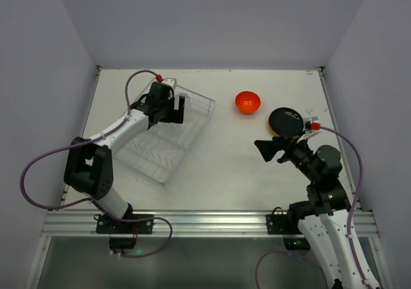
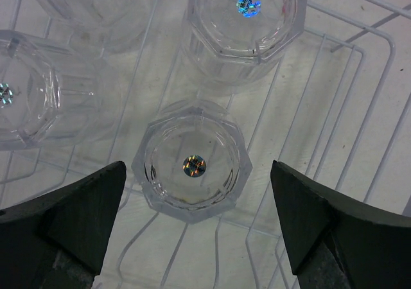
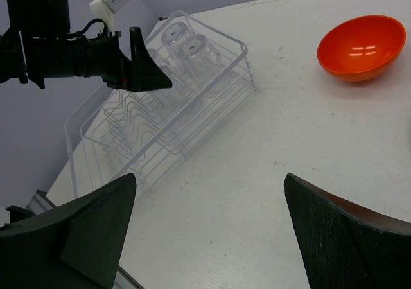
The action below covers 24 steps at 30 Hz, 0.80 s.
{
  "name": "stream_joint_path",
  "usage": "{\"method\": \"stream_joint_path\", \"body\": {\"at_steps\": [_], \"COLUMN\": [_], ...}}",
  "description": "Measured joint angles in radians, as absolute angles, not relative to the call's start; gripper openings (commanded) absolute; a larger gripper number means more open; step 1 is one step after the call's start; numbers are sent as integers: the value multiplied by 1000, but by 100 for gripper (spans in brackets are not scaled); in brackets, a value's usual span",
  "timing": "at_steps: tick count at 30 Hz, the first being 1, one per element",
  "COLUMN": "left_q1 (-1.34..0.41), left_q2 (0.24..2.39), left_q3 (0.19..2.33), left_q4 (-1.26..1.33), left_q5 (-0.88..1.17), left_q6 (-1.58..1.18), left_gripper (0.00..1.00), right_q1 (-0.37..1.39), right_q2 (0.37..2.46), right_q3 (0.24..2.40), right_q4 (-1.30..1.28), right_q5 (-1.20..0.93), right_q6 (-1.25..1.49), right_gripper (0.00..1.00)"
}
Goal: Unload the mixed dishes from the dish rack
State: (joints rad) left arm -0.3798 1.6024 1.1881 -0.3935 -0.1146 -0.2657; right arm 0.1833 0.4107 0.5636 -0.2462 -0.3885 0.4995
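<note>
Left fingers [image 2: 83,212] were spread wide and empty, hovering over a glass [image 2: 192,167] at the far end of the rack [image 1: 164,157]; right fingers [image 3: 90,231] gaped empty too, off to the rack's right. Worry: neighbouring glasses [image 2: 244,26] crowded it, so a finger could clip one or snag wire. Plenty of open bench [image 1: 231,154] lay right of the rack, bowl [image 1: 247,101] aside.

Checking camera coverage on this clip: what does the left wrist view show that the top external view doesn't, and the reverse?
Only the left wrist view: the nearest drinking glass centred between the jaws of the open left end effector.
Only the top external view: the orange-red bowl and black plate outside the rack, and the right end effector near them.
Both: the clear drinking glasses standing in the rack, though only faintly from the top, and the wire dish rack with the left end effector over it.
</note>
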Motion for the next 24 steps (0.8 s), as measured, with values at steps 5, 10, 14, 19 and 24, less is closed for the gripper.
{"method": "stream_joint_path", "body": {"at_steps": [5,10,14,19,24], "left_q1": [-380,-380,-380,-380,-380], "left_q2": [1669,1676,1674,1661,1598], "left_q3": [1195,1200,1200,1200,1202], "left_q4": [-382,-378,-378,-385,-398], "left_q5": [-115,-118,-119,-119,-114], "left_q6": [-264,-249,-241,-234,-222], "left_gripper": [86,61,33,7,0], "right_q1": [183,183,183,183,183], "right_q2": [421,430,439,440,447], "right_q3": [563,561,559,554,553], "right_q4": [-245,-238,-236,-228,-217], "right_q5": [-396,-407,-411,-411,-411], "right_q6": [496,496,496,496,496], "right_gripper": [99,99,99,99,99]}}
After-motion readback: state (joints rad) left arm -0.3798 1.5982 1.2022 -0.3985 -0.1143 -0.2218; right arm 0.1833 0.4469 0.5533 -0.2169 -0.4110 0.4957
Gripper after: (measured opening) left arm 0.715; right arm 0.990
